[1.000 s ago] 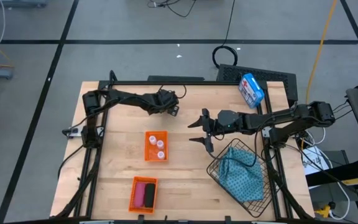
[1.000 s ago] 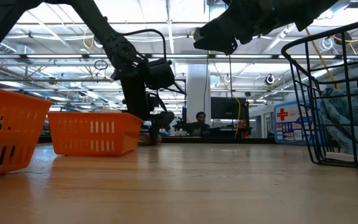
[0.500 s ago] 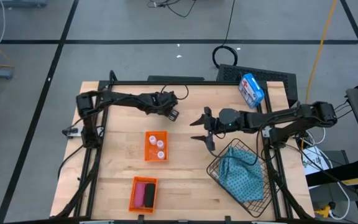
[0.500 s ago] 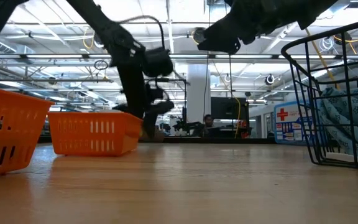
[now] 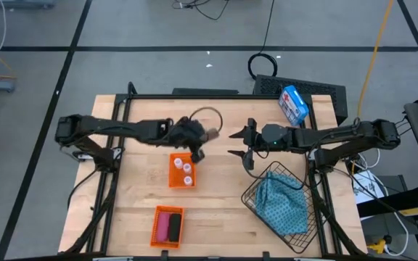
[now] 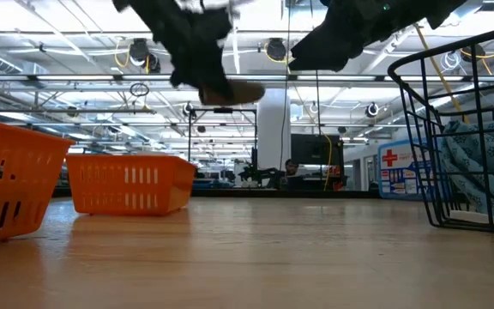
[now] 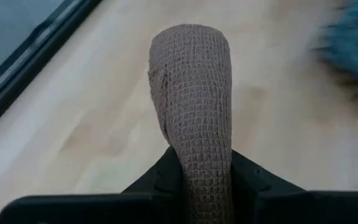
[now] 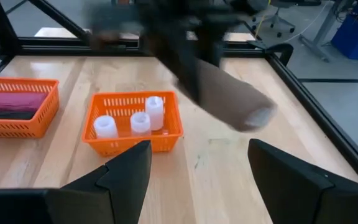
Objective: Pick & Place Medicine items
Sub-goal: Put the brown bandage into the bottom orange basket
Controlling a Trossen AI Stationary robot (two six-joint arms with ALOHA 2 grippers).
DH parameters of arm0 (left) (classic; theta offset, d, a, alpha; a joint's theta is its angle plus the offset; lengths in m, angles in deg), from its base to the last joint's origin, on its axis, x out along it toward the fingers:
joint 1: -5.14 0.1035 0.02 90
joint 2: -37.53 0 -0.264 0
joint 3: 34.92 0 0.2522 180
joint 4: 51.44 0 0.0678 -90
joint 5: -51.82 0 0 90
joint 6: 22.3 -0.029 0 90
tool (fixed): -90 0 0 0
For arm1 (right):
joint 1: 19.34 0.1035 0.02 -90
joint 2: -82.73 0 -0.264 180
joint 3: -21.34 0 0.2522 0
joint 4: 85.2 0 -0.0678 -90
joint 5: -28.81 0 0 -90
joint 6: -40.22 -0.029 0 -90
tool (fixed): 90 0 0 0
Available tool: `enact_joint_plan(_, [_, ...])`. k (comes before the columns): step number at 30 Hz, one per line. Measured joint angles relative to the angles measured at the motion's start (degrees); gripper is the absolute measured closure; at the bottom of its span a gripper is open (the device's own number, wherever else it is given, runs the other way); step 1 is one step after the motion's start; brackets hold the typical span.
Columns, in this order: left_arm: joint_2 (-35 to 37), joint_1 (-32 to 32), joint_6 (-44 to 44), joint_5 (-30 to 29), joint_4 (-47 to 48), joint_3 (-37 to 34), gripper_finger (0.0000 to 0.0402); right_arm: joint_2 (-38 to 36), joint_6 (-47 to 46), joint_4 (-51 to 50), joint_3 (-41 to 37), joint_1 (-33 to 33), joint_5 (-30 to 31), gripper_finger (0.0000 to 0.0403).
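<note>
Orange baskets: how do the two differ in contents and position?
The near orange basket holds a pink roll and a black roll, lying flat; the far orange basket holds three white vials, standing upright. The far one sits mid-table beneath the left gripper, which carries a brown roll; the near one sits at the front edge. Both are slotted plastic.

Brown mesh-weave cylinder (image 7: pixel 191 106); orange baskets (image 8: pixel 134 124); white vials (image 8: pixel 140 122); pink cylinder (image 8: pixel 11 101).
</note>
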State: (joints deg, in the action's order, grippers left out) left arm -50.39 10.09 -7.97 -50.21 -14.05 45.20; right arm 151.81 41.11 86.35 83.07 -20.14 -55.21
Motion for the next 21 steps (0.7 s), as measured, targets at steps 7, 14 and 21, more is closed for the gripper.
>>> enact_joint_plan(7, [2.2,-7.2,-0.5,4.5,-1.8,0.1,0.0333,1.4,0.1,1.8,0.0,0.1,-0.3,0.0147])
enact_joint_plan(14, [1.6,-10.3,0.4,10.1,-3.3,0.1,0.0331,5.1,2.3,13.6,-2.2,0.2,-11.2,0.0147])
enact_joint_plan(21, [1.7,-11.1,1.0,14.6,-4.2,0.3,0.0332,9.6,13.6,17.7,-2.7,3.8,-17.4,0.0147])
